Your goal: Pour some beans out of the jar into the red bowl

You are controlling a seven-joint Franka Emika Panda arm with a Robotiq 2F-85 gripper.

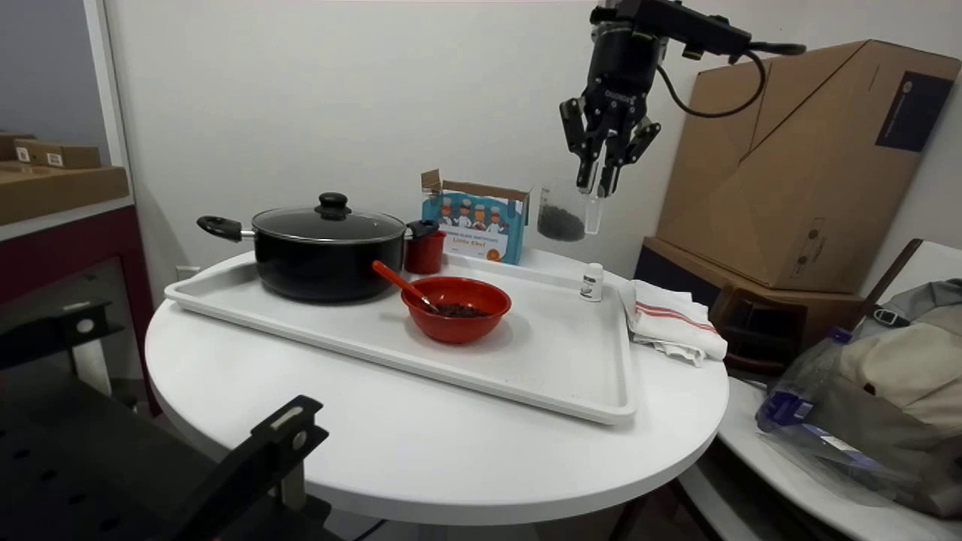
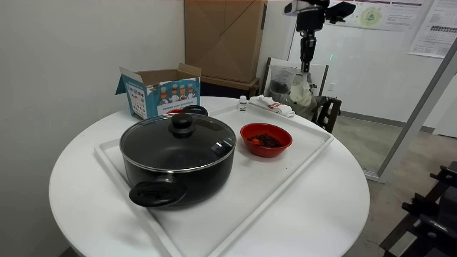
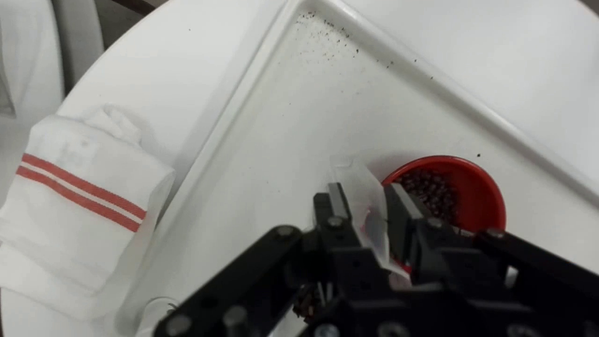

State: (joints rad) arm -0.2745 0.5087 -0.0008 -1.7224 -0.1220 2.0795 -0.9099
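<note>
Jaws, nearest in the wrist view, stand nearly closed on the handle (image 1: 594, 216) of the clear jar (image 1: 561, 213) of beans (image 1: 560, 225), aloft, apart from the red bowl (image 1: 455, 329). Probably light, stiff and slick, the jar is best held there.
</note>
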